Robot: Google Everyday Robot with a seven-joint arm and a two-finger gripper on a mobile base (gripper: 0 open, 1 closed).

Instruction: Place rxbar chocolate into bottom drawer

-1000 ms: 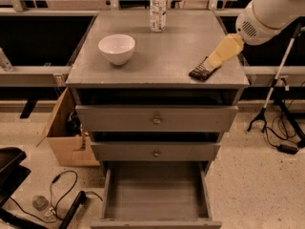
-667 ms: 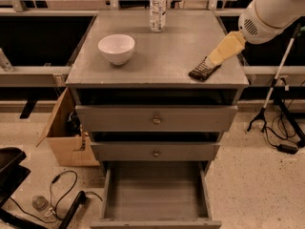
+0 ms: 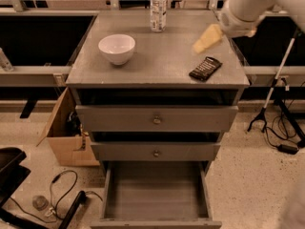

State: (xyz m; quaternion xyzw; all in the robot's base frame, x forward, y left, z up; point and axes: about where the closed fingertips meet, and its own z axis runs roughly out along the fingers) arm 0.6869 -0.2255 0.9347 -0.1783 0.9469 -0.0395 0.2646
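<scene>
You are looking down at a grey 3-drawer cabinet on a speckled floor. Its bottom drawer is pulled all the way out toward you, showing a plain flat floor with nothing lying on it. The 2 upper drawers each carry 1 round knob; both stand slightly ajar, with a dark gap above each front.

The white arm enters from the upper right corner and reaches down over the right rear part of the cabinet top. An open cardboard box leans against the cabinet's left side, and dark cables lie on the floor in front of it.

On the top, a white bowl sits upright toward the left, and a clear plastic bottle stands at the back edge near the middle, well apart from the bowl.

The gripper, pale yellow and blurred, hangs just above the surface near the right side; you cannot tell whether it is clenched or released, but it grasps nothing.

The rxbar chocolate lies flat on the cabinet top near the front right corner, turned at an angle, just in front of the gripper and apart from it.
</scene>
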